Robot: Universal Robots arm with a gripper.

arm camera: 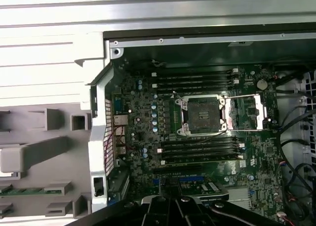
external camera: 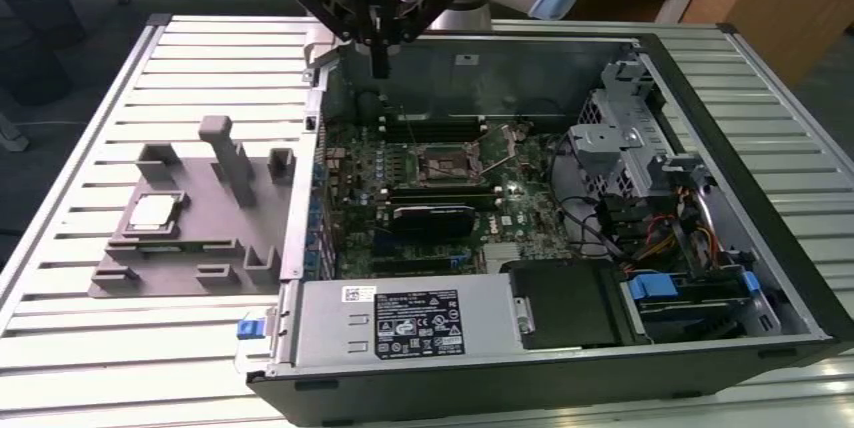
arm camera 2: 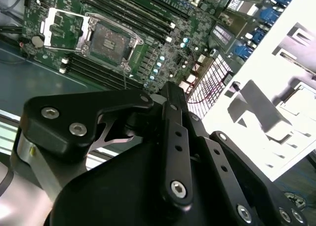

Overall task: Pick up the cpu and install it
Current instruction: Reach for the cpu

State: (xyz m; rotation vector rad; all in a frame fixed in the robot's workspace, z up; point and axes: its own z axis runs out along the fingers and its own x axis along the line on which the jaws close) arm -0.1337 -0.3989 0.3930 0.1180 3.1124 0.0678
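End effector (external camera: 380, 70) pinched narrow over the case's far wall; cpu (external camera: 151, 211) sits on grey fixture (external camera: 200, 268), exterior view's left.

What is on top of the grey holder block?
The cpu lies flat on the grey holder block, beside its upright posts. The block's surface directly beneath the chip is covered.

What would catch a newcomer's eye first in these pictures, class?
The open computer case dominates, its motherboard socket bare in the middle. The gripper hangs over the case's far edge, while the cpu sits on the grey fixture at the exterior view's left.
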